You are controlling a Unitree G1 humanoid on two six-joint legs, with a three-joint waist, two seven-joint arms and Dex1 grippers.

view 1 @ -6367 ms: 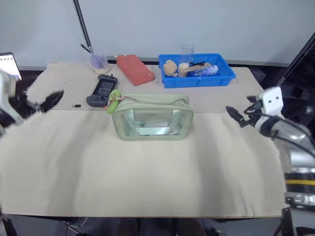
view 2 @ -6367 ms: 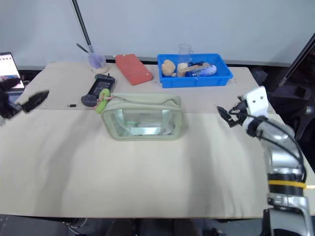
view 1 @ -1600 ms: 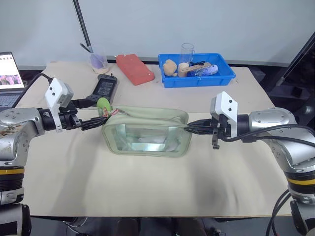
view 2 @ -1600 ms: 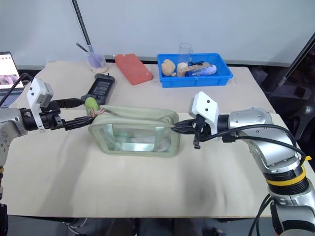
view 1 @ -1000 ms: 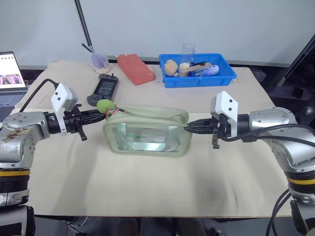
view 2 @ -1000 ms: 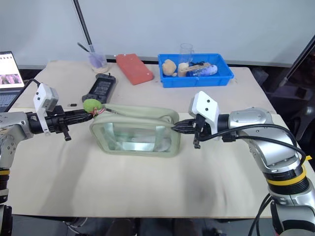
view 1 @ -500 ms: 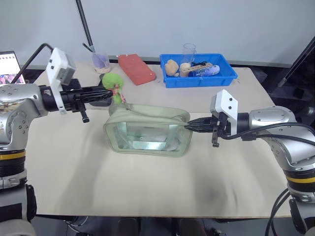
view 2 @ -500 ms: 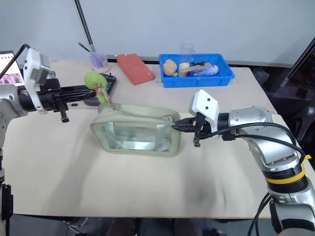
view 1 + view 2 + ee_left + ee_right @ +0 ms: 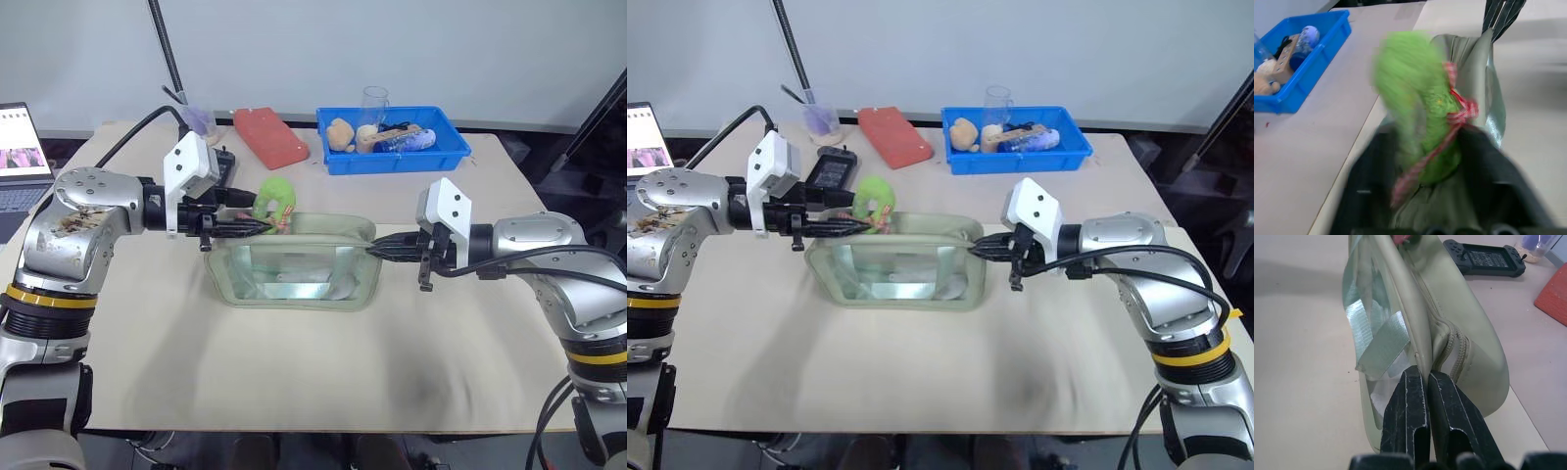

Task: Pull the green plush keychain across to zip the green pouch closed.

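R gripper [image 9: 982,251] pinching green pouch [image 9: 896,262] end, centre frame; L gripper [image 9: 859,224] open at green plush keychain [image 9: 872,202], no longer gripping it: back L gripper away, steady.

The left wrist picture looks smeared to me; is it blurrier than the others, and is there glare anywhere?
Left wrist view: the fuzzy lime-green plush keychain is streaked with blur. Right wrist view: crisp, with bright reflections on the clear window of the pale sage-green fabric pouch. Left eye view: sharp and evenly lit, with a sheen on that window.
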